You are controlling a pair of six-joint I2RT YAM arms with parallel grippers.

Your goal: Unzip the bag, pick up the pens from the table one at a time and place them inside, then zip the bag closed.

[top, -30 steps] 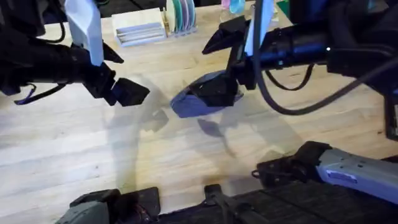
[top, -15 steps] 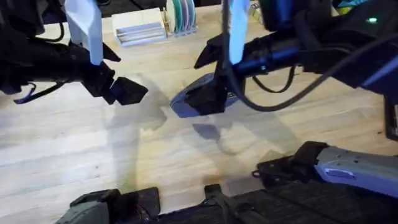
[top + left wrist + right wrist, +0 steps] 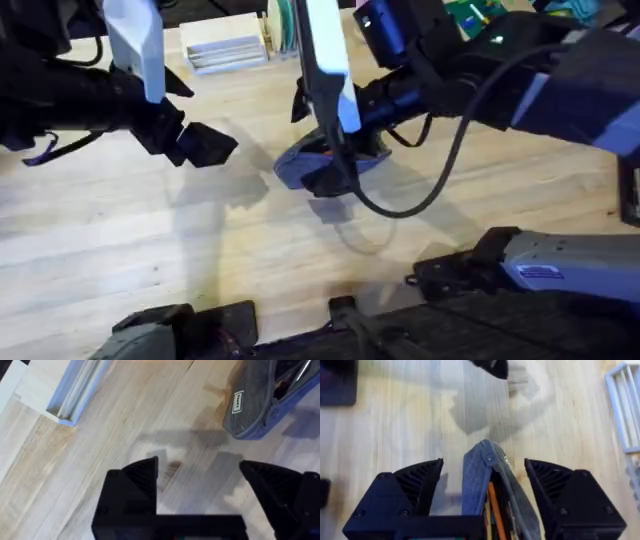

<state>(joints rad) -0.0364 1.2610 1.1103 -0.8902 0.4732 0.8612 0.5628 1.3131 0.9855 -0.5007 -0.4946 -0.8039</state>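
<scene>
Right arm: swung leftward across the overhead view, its pale link now nearly upright over the bag (image 3: 325, 165).
Right gripper (image 3: 485, 485): moved toward the bag's near-left end, fingers spread either side of the pouch (an orange pen (image 3: 493, 510) visible inside).
Bag: more covered than a second ago.

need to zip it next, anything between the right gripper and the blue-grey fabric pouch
Nothing visible. The right gripper is open and straddles the end of the blue-grey denim-like fabric pouch, which lies open on the light wooden table with an orange pen inside.
</scene>
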